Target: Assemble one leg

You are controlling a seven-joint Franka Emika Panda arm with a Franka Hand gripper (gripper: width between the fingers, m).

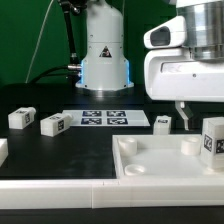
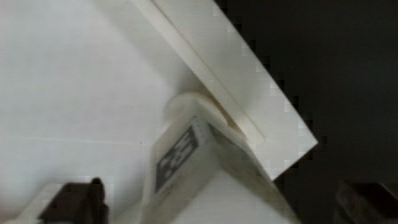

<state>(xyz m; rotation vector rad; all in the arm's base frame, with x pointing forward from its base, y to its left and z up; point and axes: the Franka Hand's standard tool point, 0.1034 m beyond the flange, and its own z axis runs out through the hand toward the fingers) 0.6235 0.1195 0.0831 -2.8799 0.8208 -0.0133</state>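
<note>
Two views differed: the exterior view showed the leg [image 1: 213, 137] upright at a corner of the tray [image 1: 150, 165], near the end effector [image 1: 192, 115]. Only the wrist view revealed the fingers [image 2: 75, 200] spread wide and empty, the tagged leg [image 2: 183, 152] in a round corner socket [image 2: 199, 105].

Robotics lab, plainly. Told by the Franka arm's white base [image 1: 104, 62] behind a black table [image 1: 60, 150], a marker board [image 1: 104, 118] of fiducial tags, and green backdrop [image 1: 20, 30].
</note>
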